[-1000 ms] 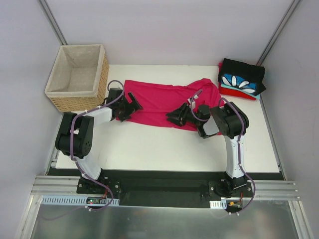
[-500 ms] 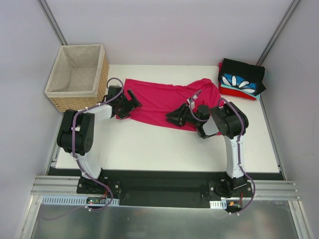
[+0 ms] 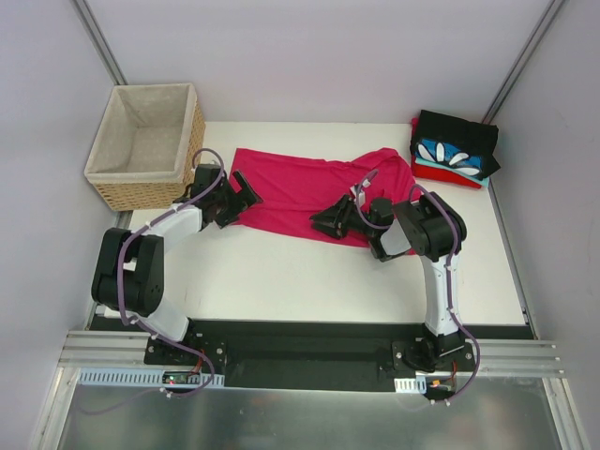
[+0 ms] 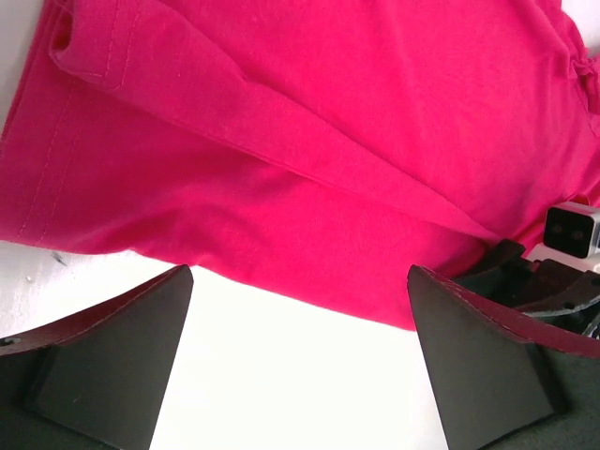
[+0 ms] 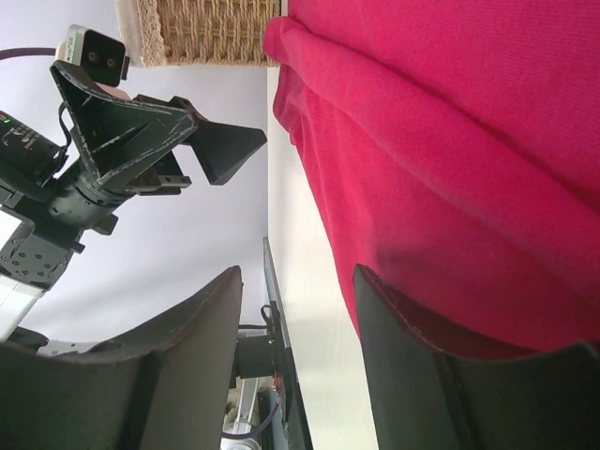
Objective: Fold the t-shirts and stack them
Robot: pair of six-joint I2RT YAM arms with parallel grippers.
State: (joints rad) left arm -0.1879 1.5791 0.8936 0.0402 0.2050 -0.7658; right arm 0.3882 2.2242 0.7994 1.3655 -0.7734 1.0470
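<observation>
The magenta-pink t-shirt (image 3: 300, 186) lies spread across the back middle of the table, creased lengthwise, and it also fills the left wrist view (image 4: 309, 141) and the right wrist view (image 5: 450, 141). My left gripper (image 3: 242, 195) hovers at the shirt's near left edge, open wide (image 4: 300, 272) over cloth edge and bare table. My right gripper (image 3: 326, 217) is at the near right edge, open (image 5: 298, 277), with one finger (image 5: 422, 366) against the hem and nothing between the jaws. Folded black, petal-print blue and red t-shirts (image 3: 455, 150) are stacked at the back right corner.
A wicker basket (image 3: 112, 173) with beige lining stands on the table's back left corner, close to the left arm. White table (image 3: 309, 272) stretches in front of the shirt. Enclosure walls and slanted poles stand behind and to both sides.
My left gripper has shifted a little back and left along the shirt's edge, and its elbow has swung outward to the left. The right arm has barely moved.
</observation>
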